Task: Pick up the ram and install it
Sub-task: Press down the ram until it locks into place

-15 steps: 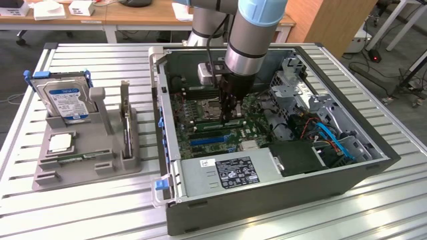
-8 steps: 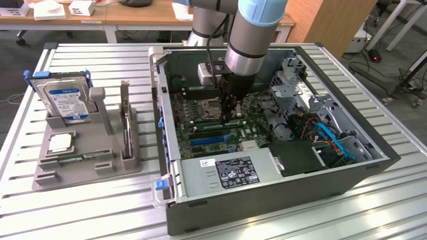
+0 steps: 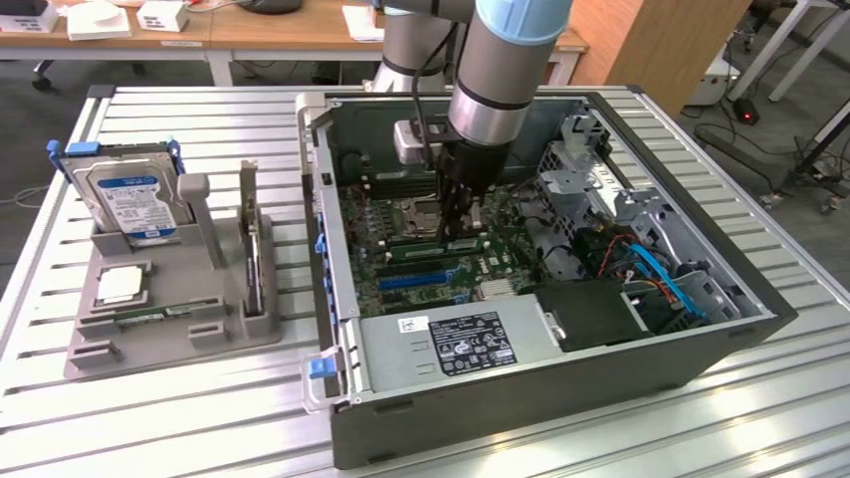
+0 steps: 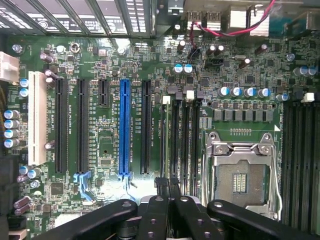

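My gripper (image 3: 459, 234) reaches down into the open computer case (image 3: 531, 398), its tips low over the motherboard next to the processor socket (image 4: 242, 177). The fingers (image 4: 161, 186) are shut. The ram (image 4: 164, 140) shows edge-on between them as a thin grey-green strip. It runs away from the tips along the outermost memory slot, in line with that slot's white clip (image 4: 166, 99). A long green piece of the ram (image 3: 464, 243) shows at the tips in the exterior view. I cannot tell whether it sits fully down in the slot.
Black memory slots (image 4: 186, 135) lie beside the ram, and a blue card slot (image 4: 124, 130) is further off. On the exterior view's left, a grey tray (image 3: 173, 344) holds a hard drive (image 3: 133, 199), a square processor chip (image 3: 119, 284) and a thin board standing on edge (image 3: 249, 234).
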You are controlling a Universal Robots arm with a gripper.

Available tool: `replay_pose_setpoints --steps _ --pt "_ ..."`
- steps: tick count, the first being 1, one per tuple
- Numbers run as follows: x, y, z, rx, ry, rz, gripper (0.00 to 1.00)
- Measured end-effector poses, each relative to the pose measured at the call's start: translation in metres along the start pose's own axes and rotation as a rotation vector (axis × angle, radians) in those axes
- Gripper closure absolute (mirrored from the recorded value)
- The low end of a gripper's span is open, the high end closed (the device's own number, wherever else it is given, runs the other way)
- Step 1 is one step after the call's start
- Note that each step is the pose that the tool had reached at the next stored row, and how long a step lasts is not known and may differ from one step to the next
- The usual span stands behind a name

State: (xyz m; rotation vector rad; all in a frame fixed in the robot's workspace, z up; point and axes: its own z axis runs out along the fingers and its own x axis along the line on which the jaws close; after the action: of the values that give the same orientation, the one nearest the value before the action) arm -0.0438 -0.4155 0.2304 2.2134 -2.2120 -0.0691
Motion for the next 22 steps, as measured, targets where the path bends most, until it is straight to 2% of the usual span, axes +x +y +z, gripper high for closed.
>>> replay_pose_setpoints --steps 12,19,22 --pt "0.000 0.0006 -0.0206 0.0000 0.0000 0.000 0.91" --pt "-0.001 0.0009 -0.0283 -0.0001 -0.0001 0.000 0.91" --pt "-0.001 0.0009 -0.0284 0.0001 -0.0003 0.000 0.91"
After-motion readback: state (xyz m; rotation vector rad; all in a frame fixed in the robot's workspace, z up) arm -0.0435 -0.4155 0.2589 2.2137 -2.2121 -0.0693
